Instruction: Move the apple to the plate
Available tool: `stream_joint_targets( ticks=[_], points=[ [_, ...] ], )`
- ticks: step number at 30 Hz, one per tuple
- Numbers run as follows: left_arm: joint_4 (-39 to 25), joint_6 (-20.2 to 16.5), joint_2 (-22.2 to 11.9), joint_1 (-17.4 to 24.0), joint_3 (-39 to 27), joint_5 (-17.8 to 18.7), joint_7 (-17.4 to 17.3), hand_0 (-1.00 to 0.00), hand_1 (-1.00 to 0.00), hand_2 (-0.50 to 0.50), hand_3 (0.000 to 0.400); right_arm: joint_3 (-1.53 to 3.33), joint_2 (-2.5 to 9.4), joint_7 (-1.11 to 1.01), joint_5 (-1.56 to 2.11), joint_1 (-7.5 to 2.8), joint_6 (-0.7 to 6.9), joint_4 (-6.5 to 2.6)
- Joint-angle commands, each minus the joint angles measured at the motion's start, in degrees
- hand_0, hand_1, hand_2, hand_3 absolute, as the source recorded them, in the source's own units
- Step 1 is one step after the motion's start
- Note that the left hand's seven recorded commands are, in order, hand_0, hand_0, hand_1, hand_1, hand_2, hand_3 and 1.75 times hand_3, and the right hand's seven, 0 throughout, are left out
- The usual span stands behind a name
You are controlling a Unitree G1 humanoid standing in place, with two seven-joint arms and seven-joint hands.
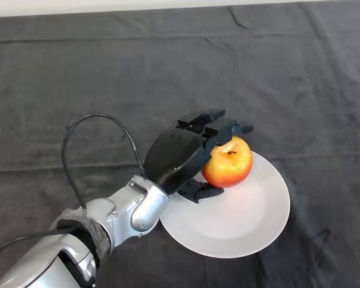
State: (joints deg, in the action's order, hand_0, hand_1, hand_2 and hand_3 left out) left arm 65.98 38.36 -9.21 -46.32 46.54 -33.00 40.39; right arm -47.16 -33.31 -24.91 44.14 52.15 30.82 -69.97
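A red and yellow apple (229,163) sits at the upper left part of a white plate (252,216), stem up. My left hand (180,153) is at the apple's left side, over the plate's left rim. Its fingers (228,131) reach over the apple's top and its thumb (203,191) lies under the apple's lower left. The fingers look loosely curved around the apple, only partly closed on it.
The dark cloth (288,78) covers the whole table, with creases across the far part. A pale strip of the far edge shows at the top. My silver-grey arm (108,222) comes in from the lower left.
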Motion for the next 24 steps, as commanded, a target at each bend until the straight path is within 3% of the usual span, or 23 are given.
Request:
stream_joint_targets(
  ticks=[1,17,24],
  points=[
    [3.2,-1.9,-2.2,0.1,3.5,-3.7,-1.6,0.0,0.0,0.0,0.0,-0.35,-1.27,-0.21,0.46,-1.99,-0.36,-1.04],
    [3.1,-1.4,-6.0,-2.1,3.1,-5.4,1.8,0.0,0.0,0.0,0.0,-0.37,-1.31,-0.24,0.44,-1.95,-0.37,-1.13],
    [2.4,0.7,-9.4,-2.5,0.6,-5.3,7.7,0.0,0.0,0.0,0.0,-0.38,-1.33,-0.26,0.44,-1.93,-0.37,-1.18]
  ],
)
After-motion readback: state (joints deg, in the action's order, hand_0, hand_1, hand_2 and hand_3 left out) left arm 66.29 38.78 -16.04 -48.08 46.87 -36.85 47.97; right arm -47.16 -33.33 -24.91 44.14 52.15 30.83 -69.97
